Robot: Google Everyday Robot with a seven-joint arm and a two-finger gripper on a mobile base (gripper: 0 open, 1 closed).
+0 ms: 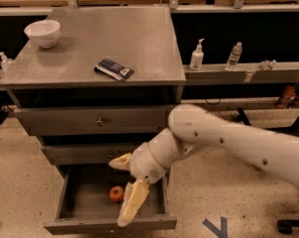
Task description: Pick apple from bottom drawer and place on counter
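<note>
A white bowl (42,32) sits toward the 10 o'clock corner of the counter (129,29), and a dark flat packet (114,69) lies near the counter's front edge at about 6 o'clock. Below it, the bottom drawer (110,225) stands pulled out, and the apple (115,195) rests on its floor, a little toward 3 o'clock from the middle of the tray. The gripper (121,187) hangs over the open drawer right at the apple. Its two cream fingers (132,205) are spread wide, one pointing to 9 o'clock above the apple and the other to 6 o'clock just beside it. It grips nothing, and whether either finger touches the apple cannot be told. The white arm (228,143) runs off toward 3 o'clock. On the ledge at the counter's 3 o'clock side stand a pump bottle (197,55) and a clear bottle (233,56).
</note>
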